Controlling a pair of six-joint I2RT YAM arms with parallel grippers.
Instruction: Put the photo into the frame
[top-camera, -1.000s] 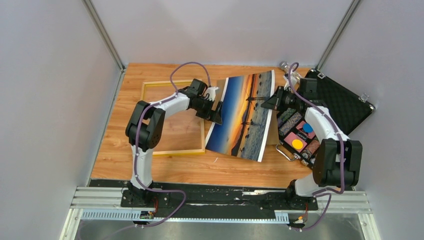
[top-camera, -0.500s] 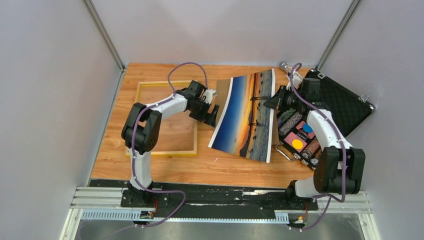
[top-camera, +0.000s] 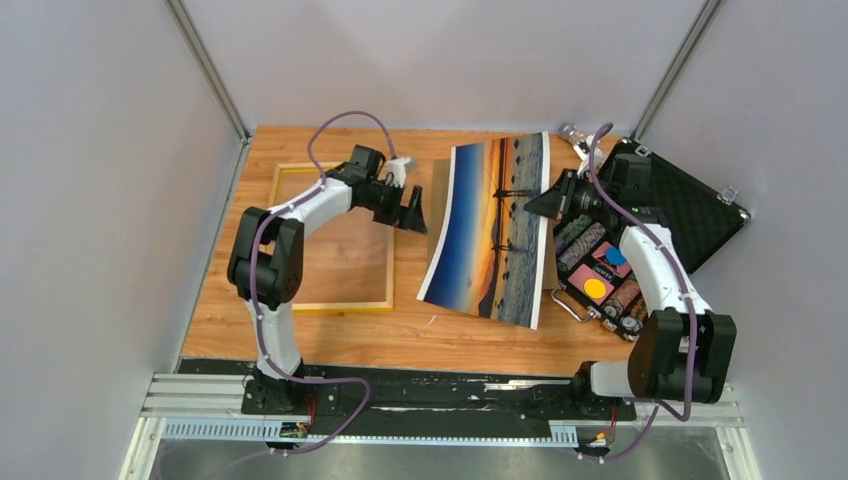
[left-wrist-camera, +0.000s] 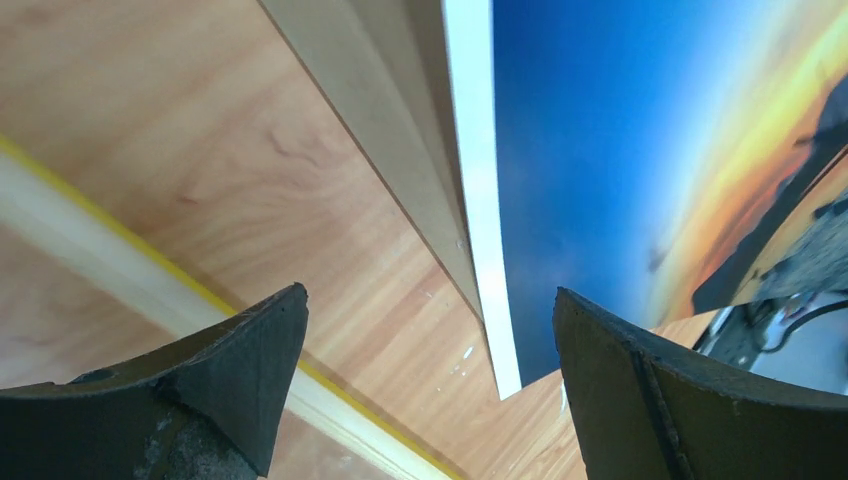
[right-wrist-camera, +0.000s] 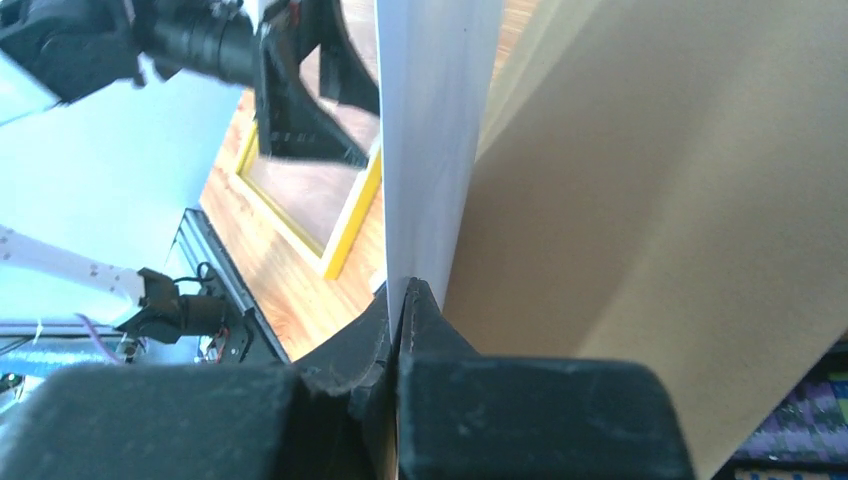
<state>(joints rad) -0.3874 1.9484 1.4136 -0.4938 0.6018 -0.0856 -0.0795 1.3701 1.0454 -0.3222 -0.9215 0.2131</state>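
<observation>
Overhead: photo (top-camera: 495, 235) tilted over the tabletop (top-camera: 400, 335), right of the flat yellow picture frame (top-camera: 335, 305); right gripper (top-camera: 540, 205) at its right edge, left gripper (top-camera: 412, 212) just beside its left edge.
Left wrist: jaws spread, holding nothing; backing board (left-wrist-camera: 395, 120) behind the photo's white edge.
Right wrist: jaws pressed together, pinching the photo.

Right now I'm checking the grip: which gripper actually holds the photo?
The right gripper: its jaws are shut on the photo. The left gripper stands open, holding nothing.
</observation>
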